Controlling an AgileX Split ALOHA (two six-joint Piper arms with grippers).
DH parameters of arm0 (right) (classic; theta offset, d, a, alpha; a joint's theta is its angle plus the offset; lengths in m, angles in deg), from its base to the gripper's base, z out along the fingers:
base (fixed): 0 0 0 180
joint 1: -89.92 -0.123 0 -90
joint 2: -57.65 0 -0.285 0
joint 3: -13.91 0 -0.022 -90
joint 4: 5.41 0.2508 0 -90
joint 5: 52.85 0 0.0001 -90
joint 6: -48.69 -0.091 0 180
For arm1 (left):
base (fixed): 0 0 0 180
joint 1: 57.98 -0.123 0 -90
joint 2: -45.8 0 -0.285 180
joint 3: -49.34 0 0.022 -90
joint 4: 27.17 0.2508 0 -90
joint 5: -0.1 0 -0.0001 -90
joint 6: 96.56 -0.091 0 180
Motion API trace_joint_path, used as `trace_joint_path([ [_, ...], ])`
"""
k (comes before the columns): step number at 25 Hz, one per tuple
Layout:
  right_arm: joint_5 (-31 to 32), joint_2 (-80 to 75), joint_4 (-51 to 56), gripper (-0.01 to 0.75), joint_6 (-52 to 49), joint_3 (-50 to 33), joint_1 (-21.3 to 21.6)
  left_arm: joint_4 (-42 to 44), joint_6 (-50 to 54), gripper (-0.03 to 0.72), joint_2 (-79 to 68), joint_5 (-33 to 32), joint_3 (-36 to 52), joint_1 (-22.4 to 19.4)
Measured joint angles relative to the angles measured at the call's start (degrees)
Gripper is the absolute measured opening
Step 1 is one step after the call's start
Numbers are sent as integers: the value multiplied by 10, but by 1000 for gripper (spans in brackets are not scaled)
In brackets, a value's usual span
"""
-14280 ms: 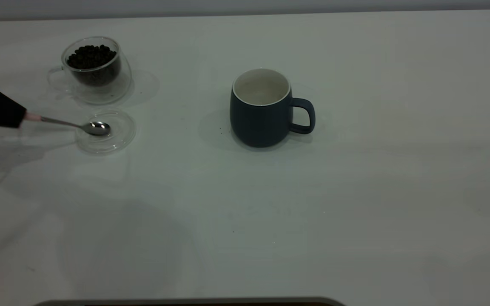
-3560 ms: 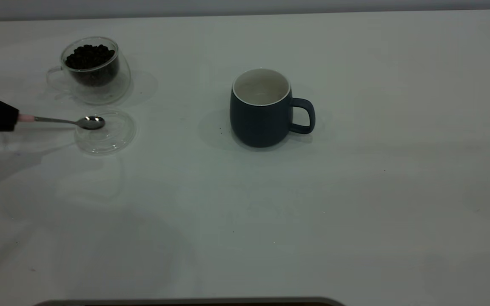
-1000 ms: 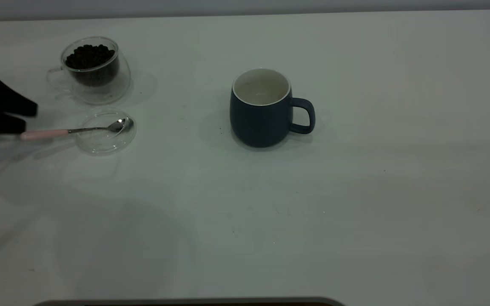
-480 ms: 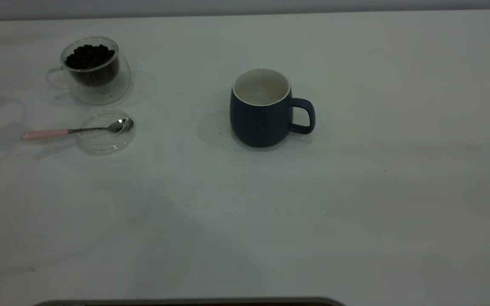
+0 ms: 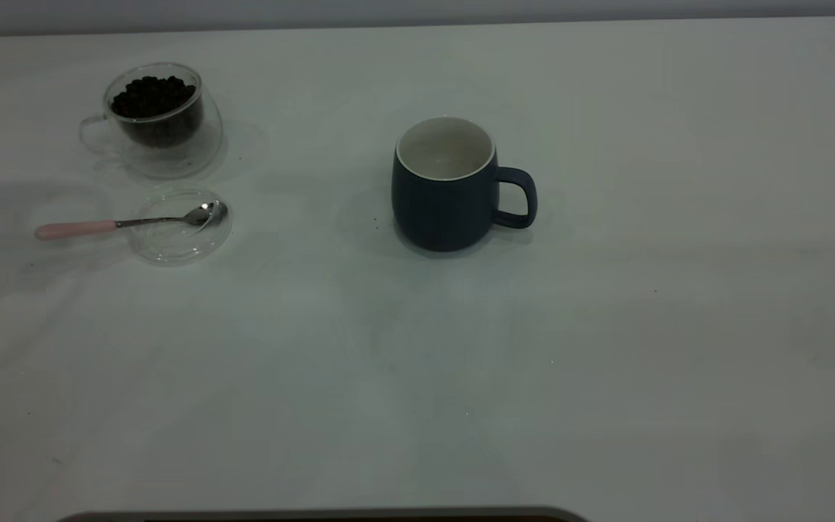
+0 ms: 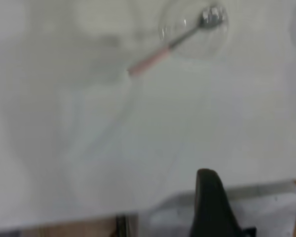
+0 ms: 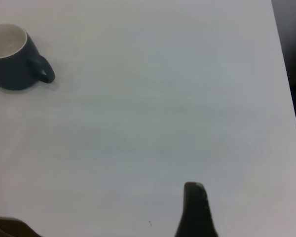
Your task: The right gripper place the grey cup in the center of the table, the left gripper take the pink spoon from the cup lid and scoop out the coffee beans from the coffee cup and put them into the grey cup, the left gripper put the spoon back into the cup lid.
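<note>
Exterior view shows the pink spoon (image 5: 127,222) resting bowl-in on the cup lid (image 5: 180,225) at nine o'clock of the grey cup (image 5: 446,185), so nothing rolls; whether my left gripper (image 6: 212,207) is open, I cannot tell

1. the grey cup (image 7: 11,58) is sitting upright on the white table (image 7: 153,123), handle sticking out, inside looking pale
2. one black finger of the right gripper (image 7: 196,210) is poking in, well apart from it
</note>
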Motion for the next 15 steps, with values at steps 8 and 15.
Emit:
trace_joint_path([
  [8,0,0,0,588,0,0,0,51,76,513,115,0,15,0],
  [15,0,0,0,588,0,0,0,52,71,513,249,0,118,0],
])
